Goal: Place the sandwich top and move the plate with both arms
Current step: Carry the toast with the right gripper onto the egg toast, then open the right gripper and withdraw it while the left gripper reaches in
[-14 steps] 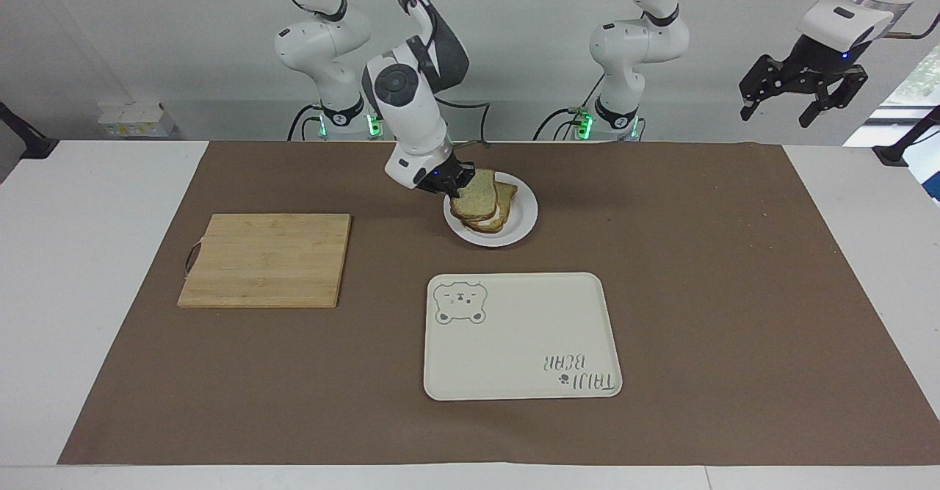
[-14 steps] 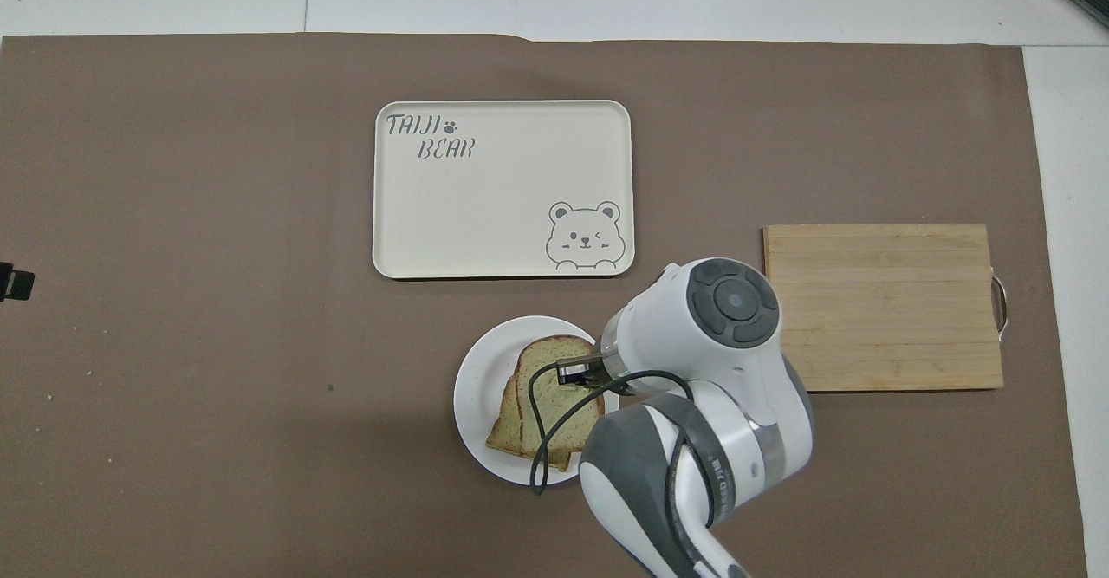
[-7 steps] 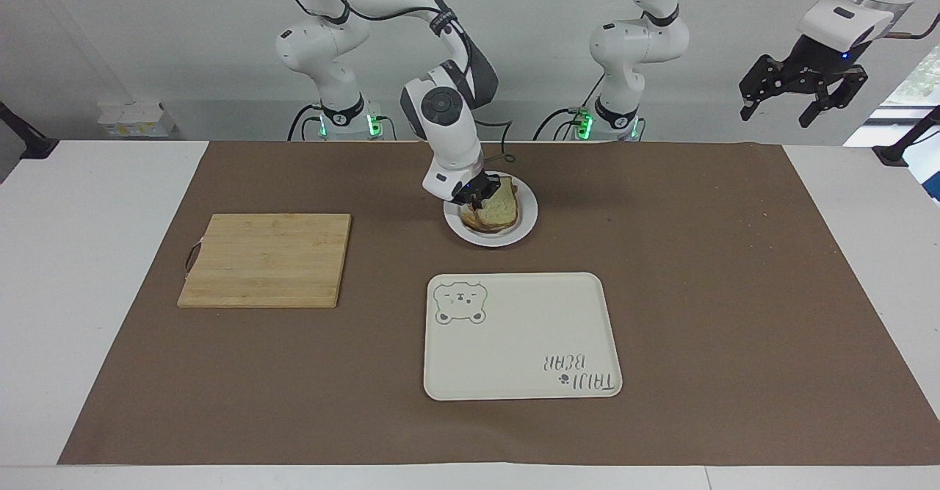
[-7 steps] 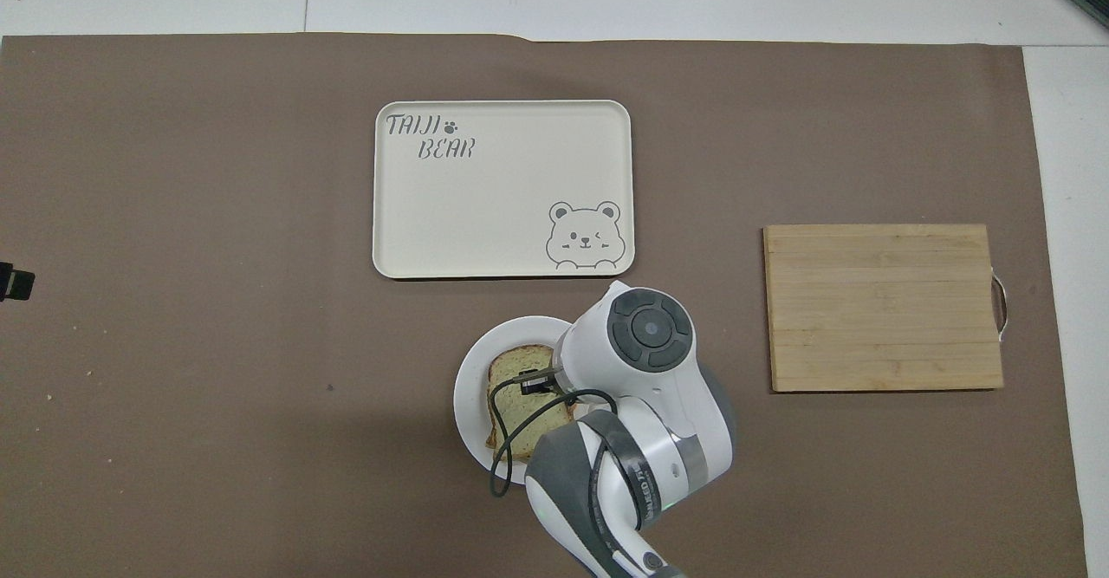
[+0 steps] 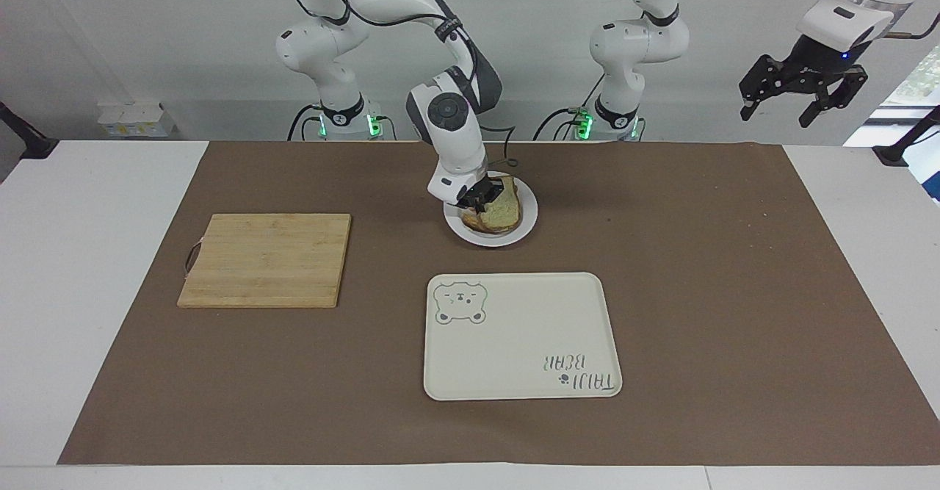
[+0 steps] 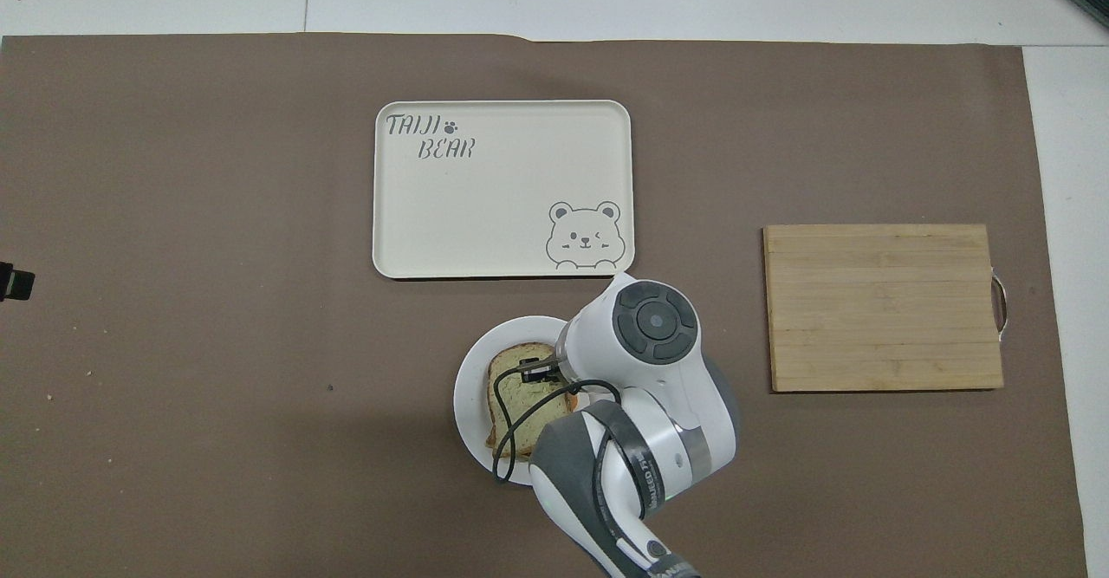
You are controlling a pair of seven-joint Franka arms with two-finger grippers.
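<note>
Sandwich top [image 5: 504, 211] being set on the plate [image 5: 526, 220].
Right tool [image 5: 481, 195] at its 9 o'clock edge, grip state unclear; left tool [image 5: 799, 97] waits, fingers apart; release next.

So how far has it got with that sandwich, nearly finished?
About halfway. The sandwich top already lies on the lower slice on the plate. The right gripper is down at the bread's edge; whether it has let go is unclear. Left to do: both arms moving the plate, which sits on the brown mat nearer the robots than the tray. The left gripper waits, raised and open.
</note>
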